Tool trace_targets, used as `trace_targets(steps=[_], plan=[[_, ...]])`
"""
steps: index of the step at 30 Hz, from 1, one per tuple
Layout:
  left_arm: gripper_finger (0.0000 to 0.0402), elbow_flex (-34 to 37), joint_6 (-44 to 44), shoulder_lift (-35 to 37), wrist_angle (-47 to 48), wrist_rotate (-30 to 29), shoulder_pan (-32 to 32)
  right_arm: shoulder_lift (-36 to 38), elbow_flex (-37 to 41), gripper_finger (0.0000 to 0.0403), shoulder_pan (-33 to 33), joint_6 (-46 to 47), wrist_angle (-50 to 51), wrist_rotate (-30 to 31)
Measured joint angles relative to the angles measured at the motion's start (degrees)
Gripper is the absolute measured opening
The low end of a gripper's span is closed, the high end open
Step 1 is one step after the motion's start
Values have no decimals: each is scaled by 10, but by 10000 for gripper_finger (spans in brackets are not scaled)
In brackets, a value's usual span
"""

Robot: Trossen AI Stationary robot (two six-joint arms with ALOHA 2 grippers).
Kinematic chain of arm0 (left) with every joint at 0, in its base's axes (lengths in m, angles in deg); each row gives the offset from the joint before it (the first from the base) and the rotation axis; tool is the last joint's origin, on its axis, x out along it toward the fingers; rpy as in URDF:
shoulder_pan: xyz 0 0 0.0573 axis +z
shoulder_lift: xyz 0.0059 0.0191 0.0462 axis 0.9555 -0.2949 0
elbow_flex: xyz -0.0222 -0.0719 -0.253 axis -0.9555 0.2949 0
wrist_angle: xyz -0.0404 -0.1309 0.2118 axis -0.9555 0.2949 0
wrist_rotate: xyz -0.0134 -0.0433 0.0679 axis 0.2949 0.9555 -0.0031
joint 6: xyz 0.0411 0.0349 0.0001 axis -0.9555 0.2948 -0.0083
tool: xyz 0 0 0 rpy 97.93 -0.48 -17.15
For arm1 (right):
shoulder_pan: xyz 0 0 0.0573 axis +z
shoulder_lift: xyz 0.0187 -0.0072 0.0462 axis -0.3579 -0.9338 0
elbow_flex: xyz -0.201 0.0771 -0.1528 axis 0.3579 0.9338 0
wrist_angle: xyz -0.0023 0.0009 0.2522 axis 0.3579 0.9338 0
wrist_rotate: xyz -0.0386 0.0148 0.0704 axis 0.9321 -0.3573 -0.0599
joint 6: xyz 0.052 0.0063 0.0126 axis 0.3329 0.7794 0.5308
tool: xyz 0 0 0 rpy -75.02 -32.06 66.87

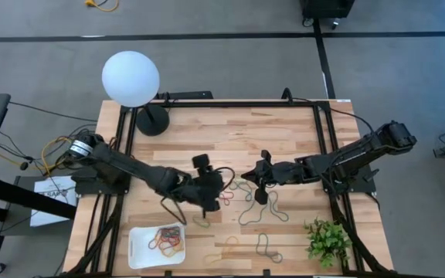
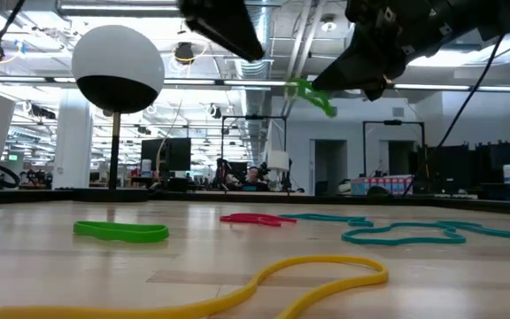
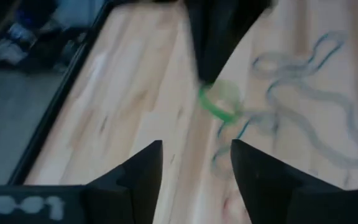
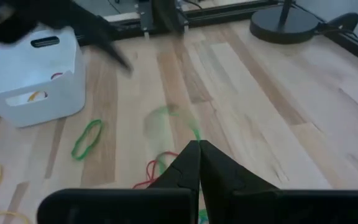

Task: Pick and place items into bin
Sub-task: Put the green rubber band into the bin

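Observation:
My right gripper (image 1: pixel 255 184) is over the middle of the table, shut on a green rubber band (image 2: pixel 312 96), which also shows in the left wrist view (image 3: pixel 219 102). My left gripper (image 1: pixel 209 197) is open just to its left and touches nothing. The white bin (image 1: pixel 134 249) stands by the near edge with several bands inside it. Loose bands lie flat on the wood: a red one (image 1: pixel 227 198), grey ones (image 1: pixel 257 210), a yellow one (image 1: pixel 226 252) and another green one (image 4: pixel 87 138). My right gripper pinches the green band by a short stretch of the loop (image 4: pixel 195 135) between its shut fingertips (image 4: pixel 188 163). The fingers slant down from the table's right side. The band is lifted clear of the table and sticks out slack beyond the fingertips (image 2: pixel 312 96).
A white globe lamp (image 1: pixel 130 78) on a black base (image 1: pixel 152 120) stands at the far left of the table. A green plant (image 1: pixel 327 239) sits at the near right corner. Black rails (image 1: pixel 321 147) run along the table's sides.

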Motion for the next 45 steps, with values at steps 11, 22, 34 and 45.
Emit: trace_targets(steps=[11, 22, 34, 45], plan=[[190, 0, -70, -70, -124, 68, 56, 1, 0, 0, 0, -1, 0, -2], [124, 0, -84, -94, -142, 97, 75, 1, 0, 0, 0, -1, 13, -2], [9, 0, -97, -91, -107, 95, 56, 1, 0, 61, -3, 44, 91, -2], [1, -55, 70, -23, 222, 236, -18, 1, 0, 82, -4, 44, 124, -2]])
